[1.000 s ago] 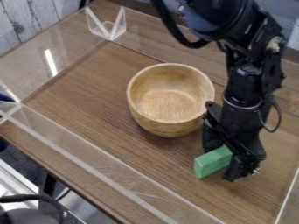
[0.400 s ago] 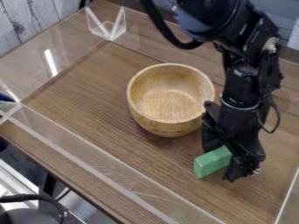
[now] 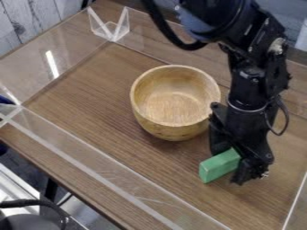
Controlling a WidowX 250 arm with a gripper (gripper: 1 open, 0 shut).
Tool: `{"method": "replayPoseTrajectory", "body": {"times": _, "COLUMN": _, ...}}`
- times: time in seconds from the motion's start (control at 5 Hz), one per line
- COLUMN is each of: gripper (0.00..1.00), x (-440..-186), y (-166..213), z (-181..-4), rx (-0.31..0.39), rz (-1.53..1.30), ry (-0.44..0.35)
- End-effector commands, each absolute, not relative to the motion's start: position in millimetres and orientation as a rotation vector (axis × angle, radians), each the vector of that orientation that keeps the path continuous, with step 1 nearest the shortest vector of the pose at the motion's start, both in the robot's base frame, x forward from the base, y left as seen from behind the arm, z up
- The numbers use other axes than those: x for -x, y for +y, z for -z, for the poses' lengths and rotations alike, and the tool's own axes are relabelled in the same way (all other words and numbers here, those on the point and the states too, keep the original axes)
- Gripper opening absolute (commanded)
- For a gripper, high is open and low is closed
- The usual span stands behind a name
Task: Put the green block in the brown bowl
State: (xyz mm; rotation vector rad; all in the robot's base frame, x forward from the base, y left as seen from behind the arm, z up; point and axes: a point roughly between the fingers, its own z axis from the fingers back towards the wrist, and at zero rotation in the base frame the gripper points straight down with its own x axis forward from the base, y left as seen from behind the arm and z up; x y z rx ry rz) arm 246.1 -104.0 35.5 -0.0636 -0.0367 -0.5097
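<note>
- Beside the round tan wooden bowl (image 3: 177, 102), the small bright green rectangular block (image 3: 220, 165) lies on the wooden bench (image 3: 84, 99).
- Black gripper (image 3: 240, 162) spread wide, straddling block; unchanged over the last second, so grasp not yet made.

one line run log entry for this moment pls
gripper: open, lowered around green block | block: on table, not lifted | brown bowl: empty, beside the block | phase: pre-grasp
</note>
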Motion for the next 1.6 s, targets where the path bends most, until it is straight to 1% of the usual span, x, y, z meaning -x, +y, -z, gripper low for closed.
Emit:
{"method": "replayPoseTrajectory", "body": {"times": 0.0, "gripper": 0.0, "x": -254.3, "y": -108.2, "z": -47.5, "rx": 0.071, "rz": 0.515, "ry": -0.095}}
{"method": "replayPoseTrajectory", "body": {"times": 0.2, "gripper": 0.0, "x": -254.4, "y": -108.1, "z": -48.7, "rx": 0.071, "rz": 0.512, "ry": -0.098}}
{"method": "replayPoseTrajectory", "body": {"times": 0.4, "gripper": 0.0, "x": -254.9, "y": -106.6, "z": -61.4, "rx": 0.063, "rz": 0.505, "ry": -0.116}}
{"method": "replayPoseTrajectory", "body": {"times": 0.6, "gripper": 0.0, "x": -257.2, "y": -103.9, "z": -81.6, "rx": 0.048, "rz": 0.495, "ry": -0.146}}
{"method": "replayPoseTrajectory", "body": {"times": 0.8, "gripper": 0.0, "x": -268.3, "y": -94.7, "z": -114.6, "rx": 0.013, "rz": 0.46, "ry": -0.199}}
{"method": "replayPoseTrajectory", "body": {"times": 1.0, "gripper": 0.0, "x": -281.1, "y": -78.7, "z": -142.1, "rx": -0.018, "rz": 0.414, "ry": -0.238}}
{"method": "replayPoseTrajectory", "body": {"times": 1.2, "gripper": 0.0, "x": -292.9, "y": -54.7, "z": -155.8, "rx": -0.043, "rz": 0.342, "ry": -0.25}}
{"method": "replayPoseTrajectory", "body": {"times": 1.4, "gripper": 0.0, "x": -300.2, "y": -11.7, "z": -161.1, "rx": -0.062, "rz": 0.236, "ry": -0.249}}
